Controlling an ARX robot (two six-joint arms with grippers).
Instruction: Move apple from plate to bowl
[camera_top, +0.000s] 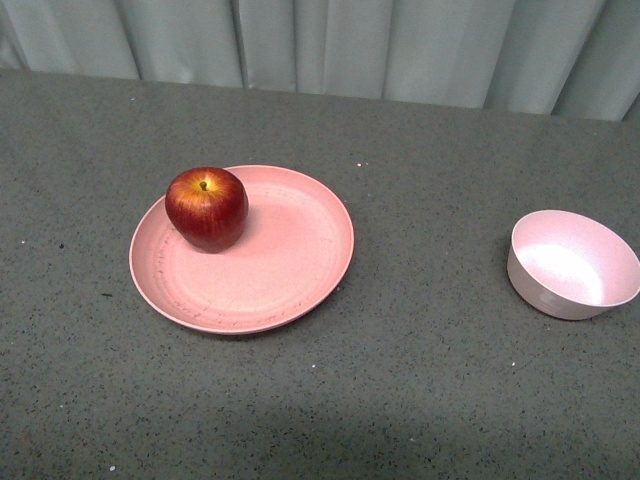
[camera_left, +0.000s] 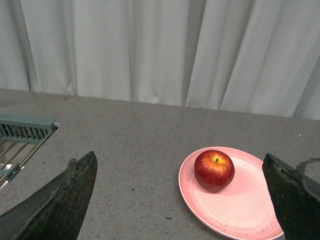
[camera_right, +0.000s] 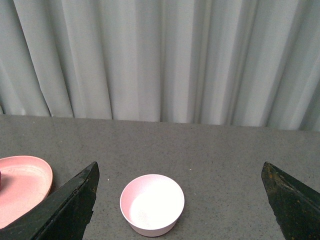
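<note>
Left gripper (camera_left: 178, 156) and right gripper (camera_right: 180, 165) both gape wide, holding nothing. Dark-red apple (camera_top: 206, 207) sits upright on the salmon plate (camera_top: 290, 270), left of the counter's (camera_top: 420, 400) middle; the pale bowl (camera_top: 570, 262) stands well apart, toward its right side.

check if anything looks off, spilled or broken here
Nothing stands out. The apple sits stem up on the plate; the bowl stands upright and empty to its right, apart from it. No spills or damage visible.

Speckled grey table (camera_top: 420, 380) bearing plate (camera_top: 290, 262), bowl (camera_top: 575, 268)
</note>
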